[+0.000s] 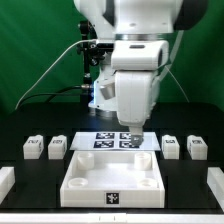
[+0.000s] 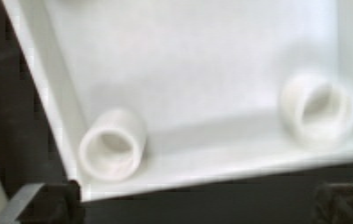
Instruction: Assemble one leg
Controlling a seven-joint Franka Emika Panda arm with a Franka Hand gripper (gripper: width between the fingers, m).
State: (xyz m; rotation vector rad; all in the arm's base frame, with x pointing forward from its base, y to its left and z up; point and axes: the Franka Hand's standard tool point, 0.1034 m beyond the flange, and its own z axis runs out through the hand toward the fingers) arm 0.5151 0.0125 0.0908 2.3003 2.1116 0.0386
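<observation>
Presently: gripper spread and empty

Hovers over the panel, set centrally at the counter's front edge, fingertips wide apart and clasping nothing. Risks clipping the raised rim on descent if poorly centred; risks toppling a leg through an off-centre pinch. Counted: one panel; one marker board behind it; four legs, two toward the counter edge at the exterior view's left, two toward its right; four sockets seen.
</observation>
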